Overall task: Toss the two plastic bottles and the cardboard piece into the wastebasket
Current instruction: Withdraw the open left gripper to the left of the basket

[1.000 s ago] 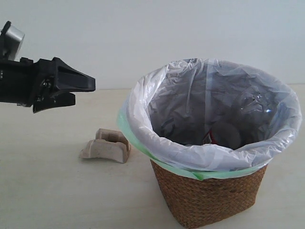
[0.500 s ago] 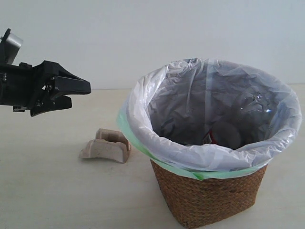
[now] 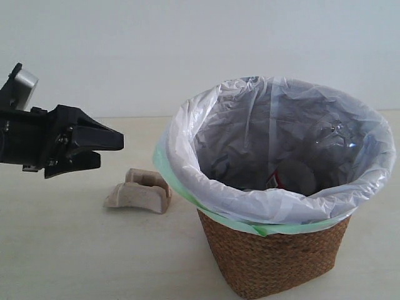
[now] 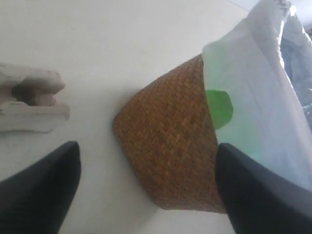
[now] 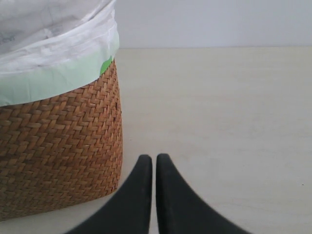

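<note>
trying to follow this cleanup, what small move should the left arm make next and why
Probably lower the left arm toward the cardboard piece until the jaws straddle it. The jaws stand open and empty, hovering above the piece and off to its side. The piece lies on the table beside the wastebasket, not yet inside it.
</note>
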`<state>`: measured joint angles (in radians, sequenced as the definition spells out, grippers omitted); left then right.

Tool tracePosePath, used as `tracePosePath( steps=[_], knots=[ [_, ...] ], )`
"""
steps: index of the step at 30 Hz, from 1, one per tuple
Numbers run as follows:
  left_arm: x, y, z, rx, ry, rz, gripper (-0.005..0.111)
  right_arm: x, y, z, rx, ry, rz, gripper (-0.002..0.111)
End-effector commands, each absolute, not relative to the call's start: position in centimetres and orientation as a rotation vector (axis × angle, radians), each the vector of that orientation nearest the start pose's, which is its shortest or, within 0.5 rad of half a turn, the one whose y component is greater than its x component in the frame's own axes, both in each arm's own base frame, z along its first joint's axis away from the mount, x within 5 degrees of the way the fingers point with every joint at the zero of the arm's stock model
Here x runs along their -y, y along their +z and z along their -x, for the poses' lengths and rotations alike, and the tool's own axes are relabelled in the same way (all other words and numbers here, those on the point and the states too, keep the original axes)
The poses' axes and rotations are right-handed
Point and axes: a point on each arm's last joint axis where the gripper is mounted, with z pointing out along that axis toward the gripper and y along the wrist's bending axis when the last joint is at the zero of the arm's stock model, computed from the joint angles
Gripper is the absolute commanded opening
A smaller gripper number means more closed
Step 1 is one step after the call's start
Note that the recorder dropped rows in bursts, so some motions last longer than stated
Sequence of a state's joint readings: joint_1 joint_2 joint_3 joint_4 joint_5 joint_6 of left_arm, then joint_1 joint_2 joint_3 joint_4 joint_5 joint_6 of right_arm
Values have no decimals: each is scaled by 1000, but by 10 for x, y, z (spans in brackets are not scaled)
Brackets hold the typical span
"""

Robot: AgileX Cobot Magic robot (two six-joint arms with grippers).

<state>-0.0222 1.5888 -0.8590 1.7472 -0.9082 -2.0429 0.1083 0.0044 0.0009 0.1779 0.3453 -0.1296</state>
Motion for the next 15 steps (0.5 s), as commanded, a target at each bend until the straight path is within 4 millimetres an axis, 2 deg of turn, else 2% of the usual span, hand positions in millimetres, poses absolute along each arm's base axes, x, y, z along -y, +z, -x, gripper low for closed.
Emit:
tracePosePath(
  steps=[1,6,15],
  knots=[
    [84,234,-286,-2268,-1325,-274,71,-11,183,-53,-1821,144,109,0],
    [89,247,-284,-2160,-1514,-235,71,-11,183,-53,-1819,144,108,0],
    [91,251,-279,-2136,-1591,-279,71,-11,183,-53,-1819,144,108,0]
  ],
)
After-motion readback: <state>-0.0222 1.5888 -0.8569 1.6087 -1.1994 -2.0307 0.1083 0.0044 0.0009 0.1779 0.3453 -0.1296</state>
